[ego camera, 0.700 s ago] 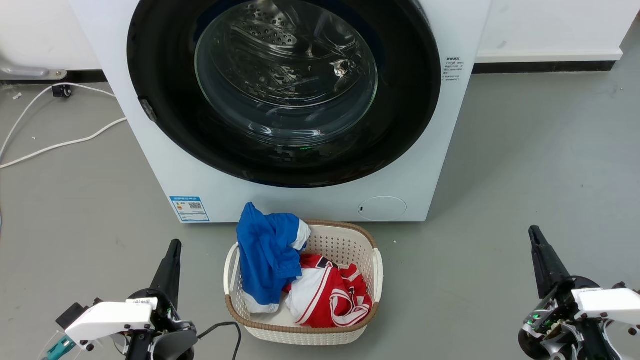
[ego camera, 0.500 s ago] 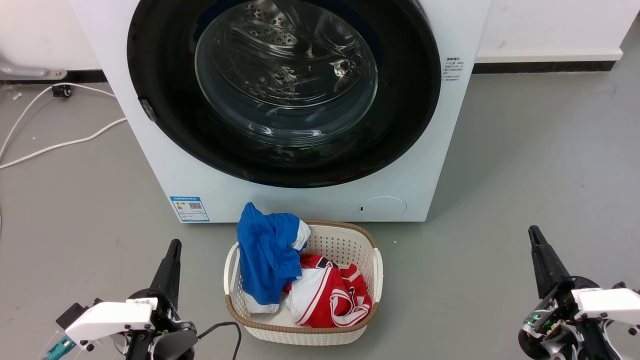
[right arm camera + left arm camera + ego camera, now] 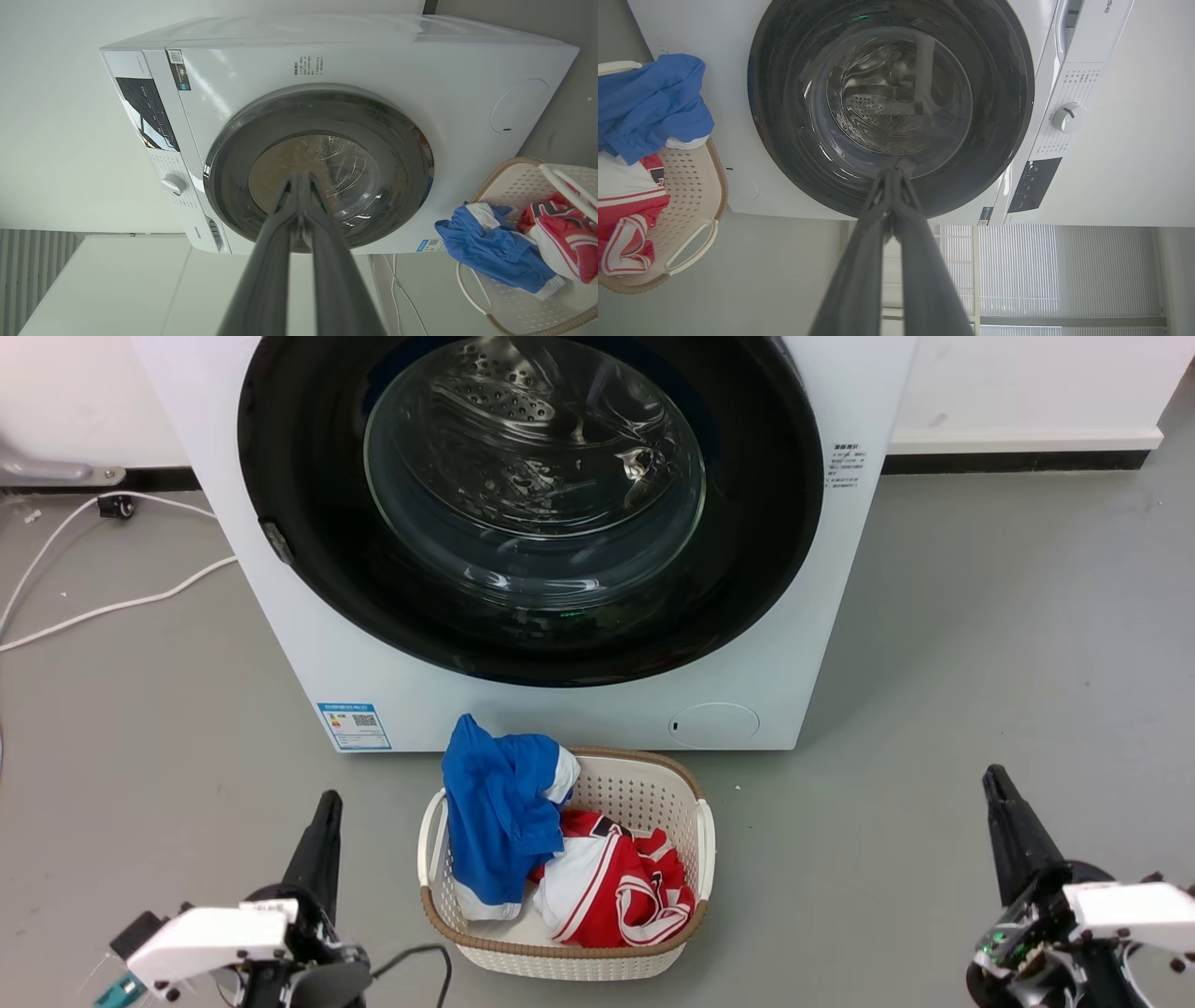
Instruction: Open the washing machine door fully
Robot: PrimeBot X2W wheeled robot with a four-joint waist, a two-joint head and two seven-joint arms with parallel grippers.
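Grey floor (image 3: 980,644) runs out ahead of both sets of fingers to a white wall. Past the fingertips, well apart from them, stands the washing machine (image 3: 822,616), a big white box. Its washing machine door (image 3: 532,504) is shut flat on the front, round and nearly as wide as the box.

I think this door is heavy and stiff and will swing like a gate. The black rim looks shiny and slippery, and the glass bowl could crack, so the outer edge of the rim seems the best place to hook and pull. A small grey bit (image 3: 273,539) sits on the rim on the side nearer the left fingers. I cannot tell if it is a catch or a hinge.

Between the 2 sets of fingers sits a basket (image 3: 560,950) with a blue cloth (image 3: 495,821) and a red cloth (image 3: 616,887).

The left fingers (image 3: 324,812) are pressed together and hold nothing. The right fingers (image 3: 997,793) are pressed together too, touching nothing.
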